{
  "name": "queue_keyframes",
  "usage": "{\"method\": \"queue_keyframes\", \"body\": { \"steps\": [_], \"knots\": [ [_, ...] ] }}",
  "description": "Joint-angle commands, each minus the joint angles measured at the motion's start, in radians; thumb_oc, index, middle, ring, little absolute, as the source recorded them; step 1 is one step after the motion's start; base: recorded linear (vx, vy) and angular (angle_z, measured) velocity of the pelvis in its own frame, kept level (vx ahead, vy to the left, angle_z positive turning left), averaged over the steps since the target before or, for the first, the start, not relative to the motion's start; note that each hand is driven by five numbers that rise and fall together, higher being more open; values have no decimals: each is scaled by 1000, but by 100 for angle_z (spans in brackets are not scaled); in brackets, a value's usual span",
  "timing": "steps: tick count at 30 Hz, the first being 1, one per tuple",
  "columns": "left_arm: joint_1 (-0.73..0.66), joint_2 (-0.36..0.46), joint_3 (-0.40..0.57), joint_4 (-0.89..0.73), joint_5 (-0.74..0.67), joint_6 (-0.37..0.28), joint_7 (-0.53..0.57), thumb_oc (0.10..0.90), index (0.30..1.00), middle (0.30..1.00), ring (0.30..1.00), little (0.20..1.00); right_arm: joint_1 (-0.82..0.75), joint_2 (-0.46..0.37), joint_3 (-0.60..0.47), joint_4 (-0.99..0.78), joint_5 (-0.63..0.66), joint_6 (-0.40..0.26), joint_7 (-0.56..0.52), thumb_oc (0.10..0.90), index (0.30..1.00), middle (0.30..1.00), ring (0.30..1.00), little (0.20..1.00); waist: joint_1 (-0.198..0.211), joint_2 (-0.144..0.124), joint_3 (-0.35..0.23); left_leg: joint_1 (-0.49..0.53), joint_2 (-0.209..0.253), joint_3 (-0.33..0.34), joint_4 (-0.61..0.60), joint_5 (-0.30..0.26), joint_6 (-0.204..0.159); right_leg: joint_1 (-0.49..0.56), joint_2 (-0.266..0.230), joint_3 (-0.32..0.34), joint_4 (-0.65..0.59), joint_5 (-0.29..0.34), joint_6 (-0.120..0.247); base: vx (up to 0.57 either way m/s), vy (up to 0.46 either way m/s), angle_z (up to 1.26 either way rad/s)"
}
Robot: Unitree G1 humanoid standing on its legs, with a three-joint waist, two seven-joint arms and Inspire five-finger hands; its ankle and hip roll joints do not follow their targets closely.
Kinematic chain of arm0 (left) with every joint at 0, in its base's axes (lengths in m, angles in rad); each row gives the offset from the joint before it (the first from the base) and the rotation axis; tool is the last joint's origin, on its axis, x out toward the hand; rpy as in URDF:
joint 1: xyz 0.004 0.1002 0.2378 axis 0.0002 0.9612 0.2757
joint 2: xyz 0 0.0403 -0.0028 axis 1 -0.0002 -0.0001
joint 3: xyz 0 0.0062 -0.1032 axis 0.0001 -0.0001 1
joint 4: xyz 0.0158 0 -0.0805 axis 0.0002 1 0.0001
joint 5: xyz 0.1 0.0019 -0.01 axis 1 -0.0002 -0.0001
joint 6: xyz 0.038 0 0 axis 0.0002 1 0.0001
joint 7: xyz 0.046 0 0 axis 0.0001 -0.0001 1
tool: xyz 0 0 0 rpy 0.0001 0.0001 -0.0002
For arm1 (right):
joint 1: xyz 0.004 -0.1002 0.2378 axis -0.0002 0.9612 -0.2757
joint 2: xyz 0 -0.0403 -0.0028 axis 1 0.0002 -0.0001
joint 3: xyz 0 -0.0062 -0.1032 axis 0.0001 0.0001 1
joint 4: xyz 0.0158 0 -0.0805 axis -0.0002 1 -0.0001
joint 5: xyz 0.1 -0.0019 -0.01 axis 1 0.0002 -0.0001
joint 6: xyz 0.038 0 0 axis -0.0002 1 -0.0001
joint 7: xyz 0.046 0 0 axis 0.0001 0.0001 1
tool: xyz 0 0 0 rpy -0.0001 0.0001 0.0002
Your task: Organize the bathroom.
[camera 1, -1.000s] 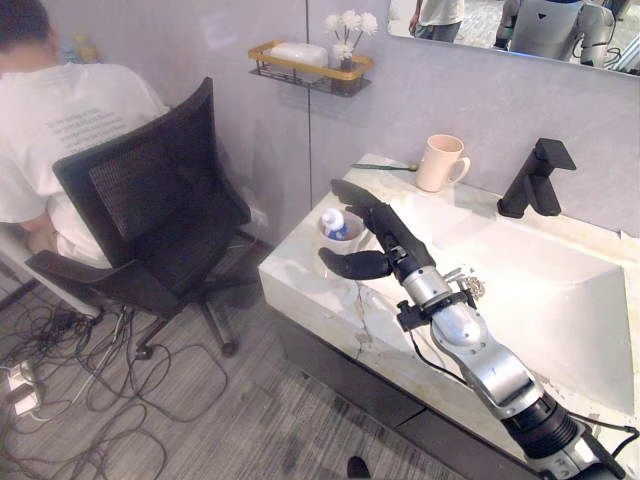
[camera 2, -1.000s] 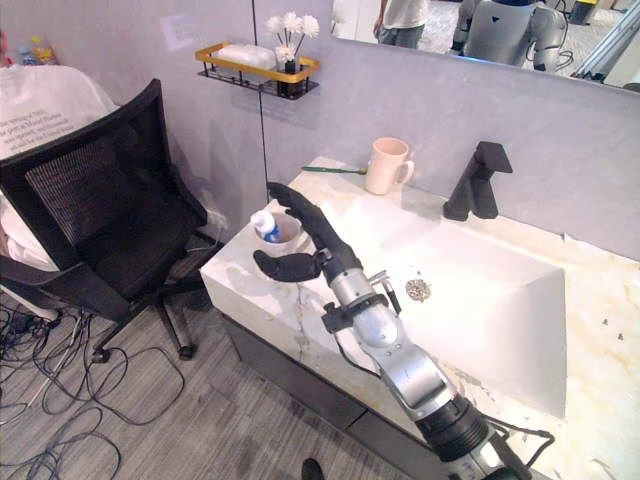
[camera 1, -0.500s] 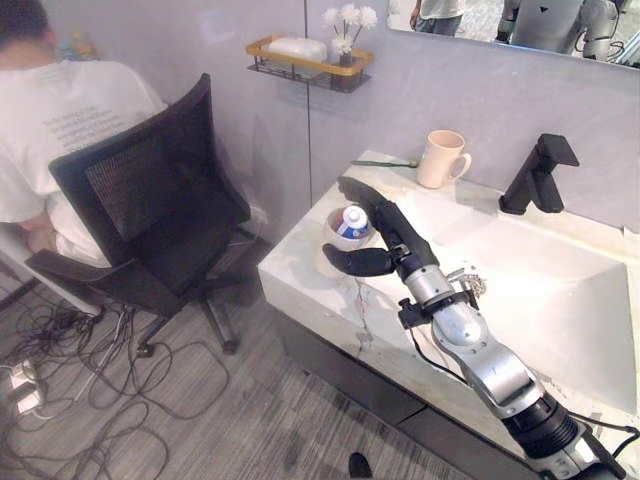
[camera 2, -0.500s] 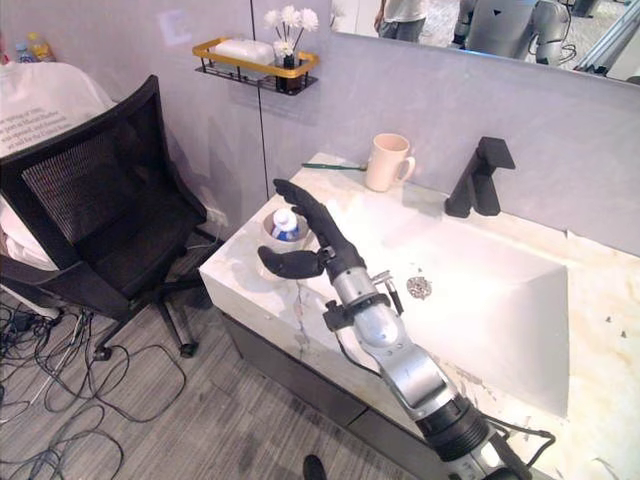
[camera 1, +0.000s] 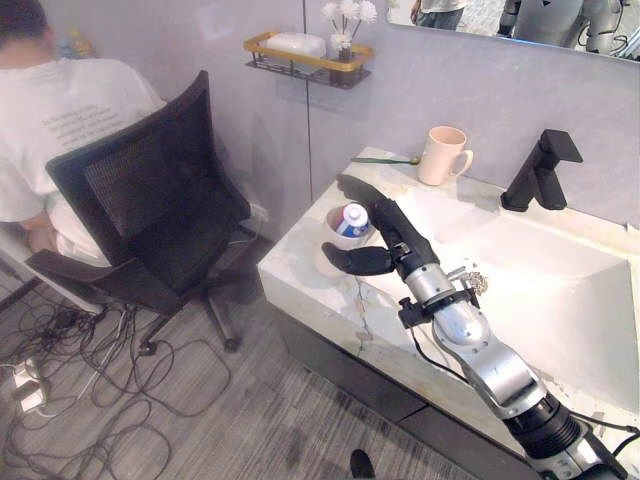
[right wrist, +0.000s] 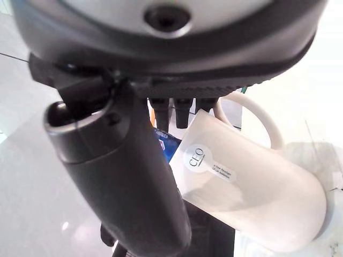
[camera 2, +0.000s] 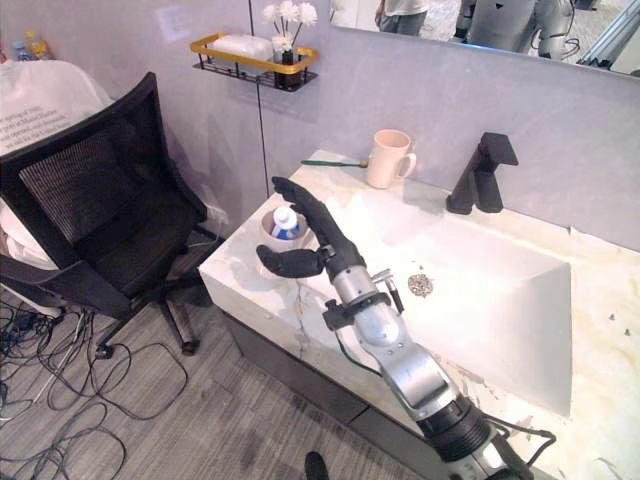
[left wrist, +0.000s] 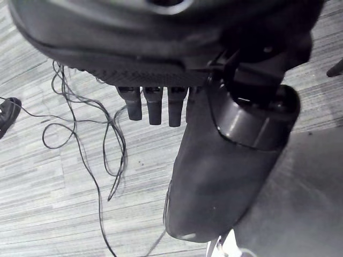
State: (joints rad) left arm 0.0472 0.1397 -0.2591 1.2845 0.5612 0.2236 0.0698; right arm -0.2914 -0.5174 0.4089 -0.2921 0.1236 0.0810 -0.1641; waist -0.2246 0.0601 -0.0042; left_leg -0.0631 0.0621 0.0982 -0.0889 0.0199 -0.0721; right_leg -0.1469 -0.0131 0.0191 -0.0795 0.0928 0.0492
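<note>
A white cup [camera 1: 338,238] holding a blue-and-white tube [camera 1: 352,218] stands at the left corner of the marble counter [camera 1: 300,275]. My right hand [camera 1: 393,243] is at the cup, open: its straight fingers run along the cup's far side and its thumb lies across the near side. In the right wrist view the cup [right wrist: 241,193] with its handle sits just past the thumb [right wrist: 123,182], the tube [right wrist: 166,144] showing behind it. My left hand [left wrist: 153,104] hangs over the grey floor with relaxed fingers, holding nothing.
A beige mug [camera 1: 443,156] and a green toothbrush [camera 1: 385,160] lie at the counter's back, beside the black faucet [camera 1: 540,172] and sink basin [camera 1: 560,290]. A wall shelf [camera 1: 305,55] hangs above. A person [camera 1: 60,120] sits behind an empty black office chair [camera 1: 150,210] to the left.
The right hand has slid closer round the cup, which now sits between thumb and fingers. The whole view has shifted slightly.
</note>
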Motion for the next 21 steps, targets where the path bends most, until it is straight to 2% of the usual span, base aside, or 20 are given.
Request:
{"method": "queue_keyframes", "body": {
  "steps": [1,8,21],
  "knots": [
    [42,46,-12,44,14,32,-12,800,900,900,900,900,-119,14,-49,-114,-20,-71,6,800,900,900,900,900,-19,-69,-69,-12,33,12,111,-37,-39,14,-53,148,40,-35,136,0,0,0],
    [38,45,-22,40,10,32,-23,800,900,900,900,900,-130,8,-42,-124,-7,-77,40,800,900,900,900,900,-20,-66,-72,-14,33,14,115,-39,-40,11,-54,153,43,-36,136,1,6,0],
    [39,42,-39,38,-14,47,-22,800,900,900,900,900,-113,9,-44,-122,-3,-79,20,800,900,900,900,900,-32,-63,-65,-6,39,31,115,-41,-41,9,-53,165,52,-41,136,4,6,2]
  ]
}}
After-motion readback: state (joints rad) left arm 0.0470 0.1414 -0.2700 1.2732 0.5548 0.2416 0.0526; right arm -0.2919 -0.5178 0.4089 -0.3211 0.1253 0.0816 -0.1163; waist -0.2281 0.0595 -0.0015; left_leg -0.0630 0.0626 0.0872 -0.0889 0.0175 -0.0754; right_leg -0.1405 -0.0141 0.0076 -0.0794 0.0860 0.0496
